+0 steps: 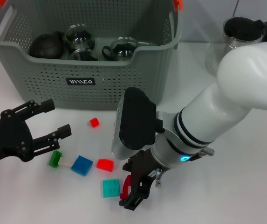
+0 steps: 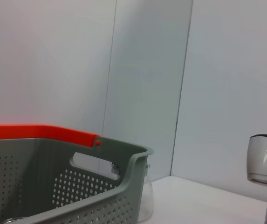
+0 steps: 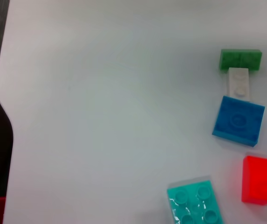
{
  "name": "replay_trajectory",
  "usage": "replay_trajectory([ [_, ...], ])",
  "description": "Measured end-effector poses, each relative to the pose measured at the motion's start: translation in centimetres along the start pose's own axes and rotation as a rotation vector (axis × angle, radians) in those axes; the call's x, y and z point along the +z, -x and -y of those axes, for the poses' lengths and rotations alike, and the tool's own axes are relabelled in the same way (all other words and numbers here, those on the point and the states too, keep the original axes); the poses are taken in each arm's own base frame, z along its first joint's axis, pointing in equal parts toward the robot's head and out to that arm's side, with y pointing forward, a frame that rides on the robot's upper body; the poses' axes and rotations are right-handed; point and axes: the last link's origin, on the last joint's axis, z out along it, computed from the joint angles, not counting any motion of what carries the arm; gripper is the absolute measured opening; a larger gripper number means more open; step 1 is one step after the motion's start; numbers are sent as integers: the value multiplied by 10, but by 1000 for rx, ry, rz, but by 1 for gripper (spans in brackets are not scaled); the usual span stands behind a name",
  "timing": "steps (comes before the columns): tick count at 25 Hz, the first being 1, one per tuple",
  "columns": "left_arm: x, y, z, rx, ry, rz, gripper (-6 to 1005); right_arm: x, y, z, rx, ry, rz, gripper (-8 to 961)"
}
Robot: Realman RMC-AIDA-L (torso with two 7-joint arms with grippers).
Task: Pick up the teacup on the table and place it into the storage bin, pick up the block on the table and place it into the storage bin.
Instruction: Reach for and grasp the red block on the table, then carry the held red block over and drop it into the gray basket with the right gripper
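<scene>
While the right hand [image 1: 132, 189] hovers spread beside the teal block [image 1: 110, 188] near the tabletop's [image 1: 245, 186] front edge, it is already around the red arch block, ready to pinch it. Left hand [image 1: 49, 121] waits spread, empty.

The bin [image 1: 124, 79] looks like matt grey-green plastic, perforated, with glossy orange clips [image 1: 177, 4]. The cups [image 1: 122, 48] inside and the pitcher [image 1: 238, 35] are clear glass. The blocks [image 1: 82, 164] are smooth, shiny plastic. The table [image 1: 245, 177] is smooth matt white.
</scene>
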Motion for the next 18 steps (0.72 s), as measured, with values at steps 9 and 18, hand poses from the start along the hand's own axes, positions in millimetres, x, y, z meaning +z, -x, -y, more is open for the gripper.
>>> replay_trajectory([
  [9, 0, 0, 0, 0, -3, 0, 798, 0, 0, 0, 10, 0, -2, 838],
  [18, 0, -1, 1, 2, -3, -1, 798, -2, -1, 1, 10, 0, -8, 686],
])
